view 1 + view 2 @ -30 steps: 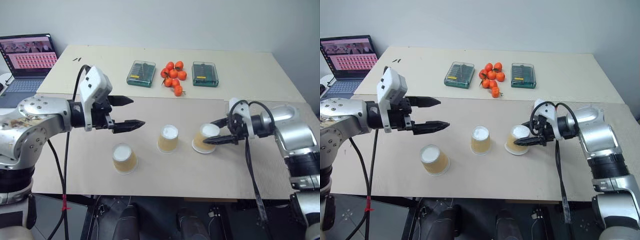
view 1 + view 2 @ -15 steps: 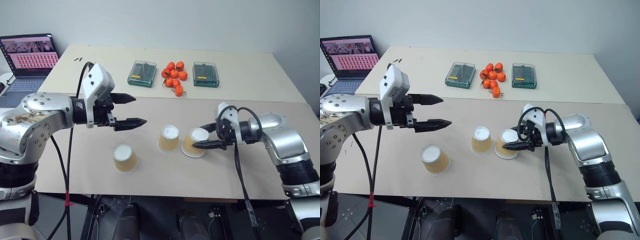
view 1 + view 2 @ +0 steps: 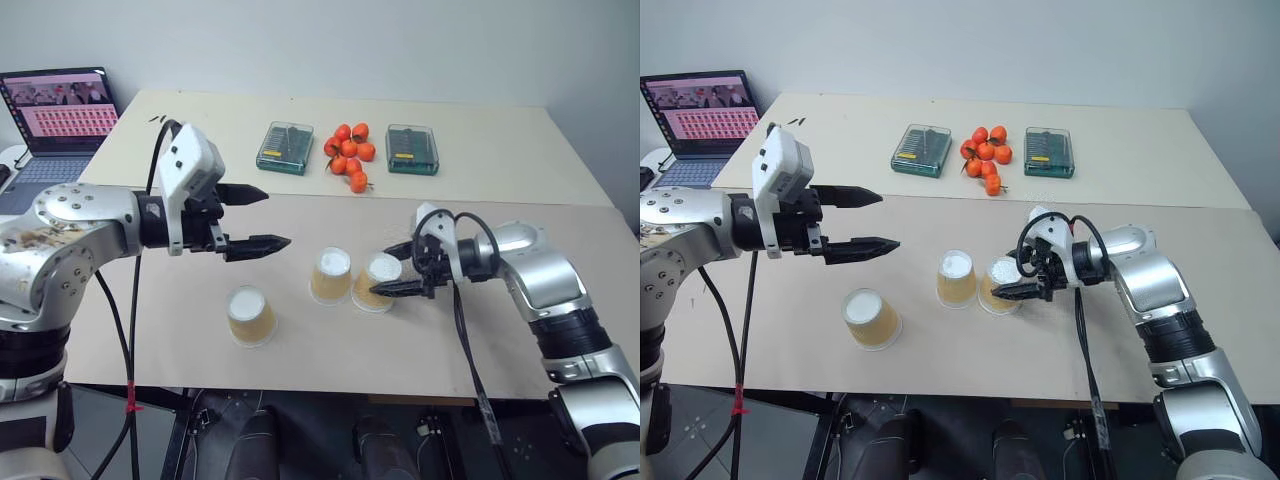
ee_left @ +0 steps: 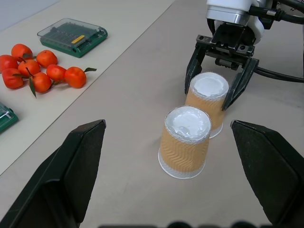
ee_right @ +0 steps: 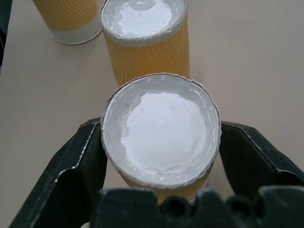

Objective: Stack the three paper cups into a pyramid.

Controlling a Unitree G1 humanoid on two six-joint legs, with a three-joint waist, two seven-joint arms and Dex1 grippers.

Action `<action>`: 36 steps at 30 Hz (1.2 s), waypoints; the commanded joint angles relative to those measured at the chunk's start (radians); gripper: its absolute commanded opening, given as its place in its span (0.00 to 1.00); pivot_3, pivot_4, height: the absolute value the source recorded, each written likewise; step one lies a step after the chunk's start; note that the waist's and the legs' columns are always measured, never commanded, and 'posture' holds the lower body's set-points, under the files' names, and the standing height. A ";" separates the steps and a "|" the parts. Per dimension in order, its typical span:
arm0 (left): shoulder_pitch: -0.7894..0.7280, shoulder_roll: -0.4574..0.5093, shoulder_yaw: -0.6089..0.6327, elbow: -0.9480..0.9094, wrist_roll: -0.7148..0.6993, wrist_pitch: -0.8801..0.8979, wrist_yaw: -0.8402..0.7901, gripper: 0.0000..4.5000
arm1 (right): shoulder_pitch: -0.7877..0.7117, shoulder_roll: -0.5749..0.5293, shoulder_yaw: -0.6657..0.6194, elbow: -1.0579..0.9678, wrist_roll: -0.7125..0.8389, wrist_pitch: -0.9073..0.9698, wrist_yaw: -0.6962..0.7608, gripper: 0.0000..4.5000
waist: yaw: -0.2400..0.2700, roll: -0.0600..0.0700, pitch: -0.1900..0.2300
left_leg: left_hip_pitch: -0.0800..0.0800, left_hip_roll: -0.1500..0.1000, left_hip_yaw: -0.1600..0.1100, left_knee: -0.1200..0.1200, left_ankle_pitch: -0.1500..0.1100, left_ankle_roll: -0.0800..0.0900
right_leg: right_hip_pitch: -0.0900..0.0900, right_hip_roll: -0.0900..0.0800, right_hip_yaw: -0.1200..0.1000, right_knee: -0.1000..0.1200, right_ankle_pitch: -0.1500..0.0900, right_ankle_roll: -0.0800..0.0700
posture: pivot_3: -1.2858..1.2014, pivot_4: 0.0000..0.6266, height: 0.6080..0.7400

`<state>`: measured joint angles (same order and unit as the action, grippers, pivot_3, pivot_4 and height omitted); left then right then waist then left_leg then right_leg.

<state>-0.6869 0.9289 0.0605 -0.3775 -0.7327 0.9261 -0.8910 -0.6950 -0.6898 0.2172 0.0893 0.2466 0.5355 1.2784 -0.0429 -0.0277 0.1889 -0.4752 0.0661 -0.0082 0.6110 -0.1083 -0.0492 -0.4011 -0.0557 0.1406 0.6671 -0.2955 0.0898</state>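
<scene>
Yellow-tan tapered paper cups stand inverted, white bases up, on the beige bench [image 3: 520, 330], so each base can carry another cup. The middle cup [image 3: 331, 276] serves as landmark: the right cup [image 3: 379, 282] stands just beside it, forming the base row. The right pincer [image 3: 394, 272] straddles that cup with its jaws spread, apparently released. The left cup [image 3: 249, 316] sits well apart, nearer the robot, probably the top piece. The left pincer [image 3: 259, 219] hovers spread beyond it.
</scene>
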 commanded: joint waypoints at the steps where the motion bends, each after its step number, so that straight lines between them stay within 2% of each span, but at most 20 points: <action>1: -0.004 0.013 0.033 -0.017 -0.002 -0.006 -0.002 1.00 | -0.044 -0.017 -0.035 -0.039 0.001 -0.027 -0.012 0.99 | 0.000 0.000 0.000 | 0.000 0.000 0.000 0.000 0.000 0.000 | 0.000 0.000 0.000 0.000 0.000 0.000 | 0.52 0.24 0.94; 5: -0.005 0.012 0.029 -0.013 0.000 -0.008 -0.004 1.00 | -0.091 -0.035 -0.088 -0.125 0.055 0.027 -0.025 0.99 | -0.001 0.000 0.000 | 0.000 0.000 0.000 -0.001 0.000 0.000 | -0.001 0.000 0.000 0.000 0.000 0.000 | 0.52 0.24 0.94; 9: 0.000 0.008 0.029 -0.007 0.002 -0.012 -0.005 1.00 | -0.165 -0.089 -0.181 -0.241 0.187 0.133 0.015 0.99 | 0.001 0.000 0.000 | 0.000 0.000 0.000 -0.001 0.000 0.000 | 0.000 0.000 0.000 0.000 0.000 0.000 | 0.52 0.24 0.94; 14: 0.050 0.038 0.058 -0.028 -0.006 -0.005 -0.019 1.00 | -0.239 -0.154 -0.257 -0.264 0.297 0.179 0.058 0.99 | 0.003 0.000 0.000 | 0.000 0.000 0.000 -0.001 0.000 0.000 | 0.000 0.000 0.000 0.000 0.000 0.000 | 0.52 0.24 0.94; 17: 0.117 0.069 0.119 -0.074 -0.050 0.017 -0.029 1.00 | -0.250 -0.172 -0.258 -0.261 0.342 0.171 0.106 0.99 | 0.000 0.000 0.000 | 0.000 0.000 0.000 -0.001 0.000 0.000 | 0.000 0.000 0.000 -0.001 0.000 0.000 | 0.52 0.24 0.94; 20: 0.203 0.060 0.211 -0.145 -0.147 0.055 -0.021 1.00 | -0.260 -0.175 -0.242 -0.237 0.354 0.153 0.142 0.99 | -0.006 0.000 0.000 | 0.000 0.001 0.000 -0.001 0.000 0.000 | -0.001 0.000 0.000 0.000 0.000 0.000 | 0.52 0.24 0.94; 23: 0.328 0.078 0.339 -0.241 -0.263 0.102 -0.028 1.00 | -0.270 -0.150 -0.184 -0.168 0.295 0.091 0.162 0.99 | -0.008 0.000 0.000 | 0.000 0.001 0.000 -0.001 0.000 0.000 | -0.001 0.000 0.000 0.000 0.000 0.000 | 0.52 0.24 0.94; 25: 0.351 0.073 0.372 -0.269 -0.318 0.119 0.017 1.00 | -0.267 -0.149 -0.164 -0.130 0.270 0.051 0.182 0.99 | -0.008 0.000 0.000 | 0.000 0.001 0.000 -0.001 0.000 0.000 | -0.001 0.000 0.000 0.000 0.000 0.000 | 0.52 0.24 0.94; 29: 0.418 0.063 0.416 -0.323 -0.212 0.009 0.066 1.00 | -0.347 -0.036 -0.152 0.004 0.252 0.012 0.124 0.99 | -0.005 0.000 0.000 | 0.001 0.001 0.000 0.000 0.000 0.000 | 0.000 0.000 0.000 0.000 0.000 -0.001 | 0.52 0.24 0.94; 32: 0.497 0.010 0.422 -0.382 -0.180 -0.037 0.123 1.00 | -0.341 -0.036 -0.163 0.005 0.271 0.013 0.165 0.99 | -0.003 0.000 0.000 | 0.001 0.001 0.000 0.000 0.001 -0.001 | 0.000 0.000 0.000 0.000 0.001 -0.002 | 0.52 0.24 0.94; 36: 0.690 -0.088 0.428 -0.487 -0.094 -0.140 0.171 1.00 | -0.332 -0.026 -0.154 0.016 0.257 -0.010 0.178 0.99 | 0.001 0.000 0.000 | 0.000 0.001 0.000 -0.003 0.001 -0.001 | -0.001 -0.001 0.000 -0.003 0.001 -0.002 | 0.52 0.24 0.94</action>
<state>-0.0275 0.8615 0.4587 -0.8069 -0.8559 0.8412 -0.7442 -1.0143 -0.7089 0.0936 0.1123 0.4937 0.5526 1.4515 -0.0415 -0.0277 0.1888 -0.4757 0.0671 -0.0078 0.6077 -0.1078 -0.0503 -0.4024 -0.0563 0.1401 0.6645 -0.2946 0.0879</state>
